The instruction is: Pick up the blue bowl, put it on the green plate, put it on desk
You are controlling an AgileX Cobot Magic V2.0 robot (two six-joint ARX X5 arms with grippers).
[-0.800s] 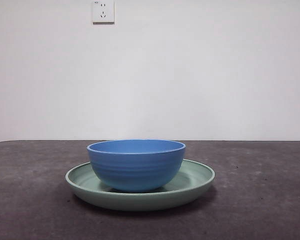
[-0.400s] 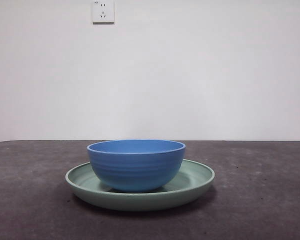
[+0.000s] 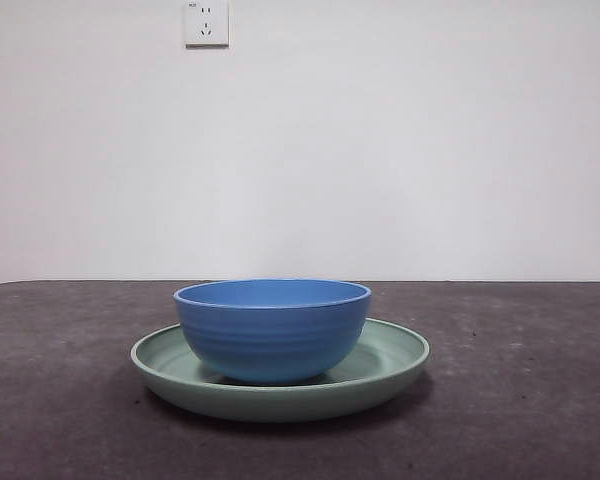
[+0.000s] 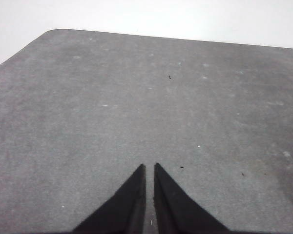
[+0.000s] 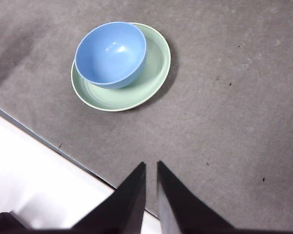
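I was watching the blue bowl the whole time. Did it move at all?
No. The blue bowl sits in the same spot on the green plate, lined up the same under the wall socket.

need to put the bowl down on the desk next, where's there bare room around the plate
Bare desk lies on both sides of the green plate and in front of it. The left gripper sees only bare desk. The only crowded spot is the plate itself, where the blue bowl sits.
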